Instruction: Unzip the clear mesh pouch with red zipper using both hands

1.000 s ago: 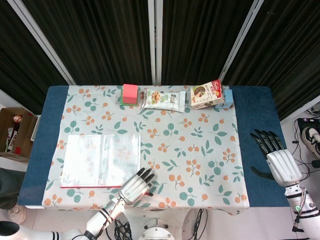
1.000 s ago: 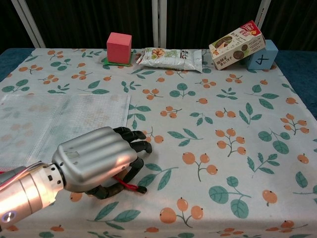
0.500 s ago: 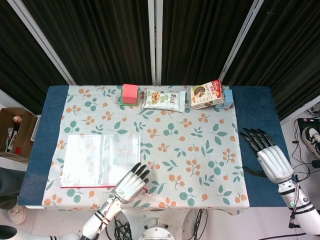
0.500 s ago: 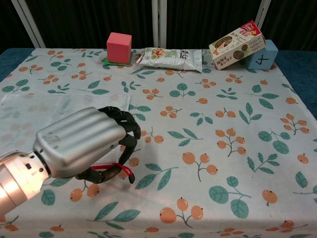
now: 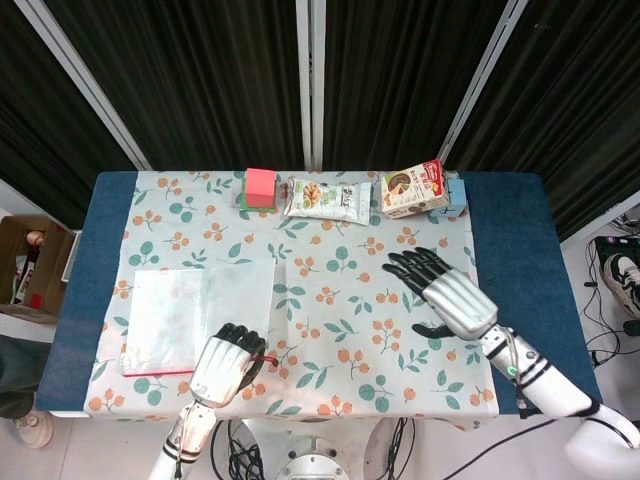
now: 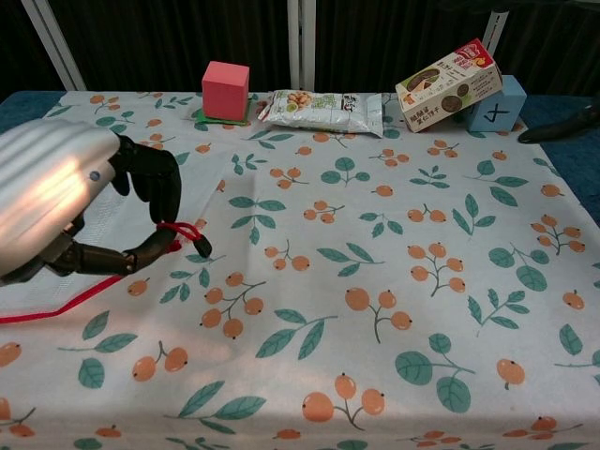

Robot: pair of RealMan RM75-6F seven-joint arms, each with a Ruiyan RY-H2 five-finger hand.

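Note:
The clear mesh pouch [image 5: 200, 312] lies at the front left of the floral cloth with its near right corner lifted off the table, its red zipper [image 5: 160, 372] along the near edge. My left hand [image 5: 228, 362] is at the pouch's near right corner with its fingers curled around the red zipper pull [image 5: 266, 357]. In the chest view this left hand [image 6: 66, 202] fills the left side, the red pull cord [image 6: 176, 234] hooked in its fingers and the red zipper [image 6: 56, 307] trailing leftward. It hides most of the pouch there. My right hand [image 5: 447, 297] hovers open over the right-centre of the table, holding nothing; only the fingertips [image 6: 562, 127] show in the chest view.
Along the back edge stand a pink cube [image 5: 260, 186], a snack bag [image 5: 325, 198], a tilted food box [image 5: 413, 189] and a blue block [image 5: 456, 194]. A cardboard box [image 5: 30, 265] sits on the floor to the left.
My left hand has closed on the red pull and lifted it up off the table and a little to the left. My right hand has swung in from the table's right edge toward the middle.

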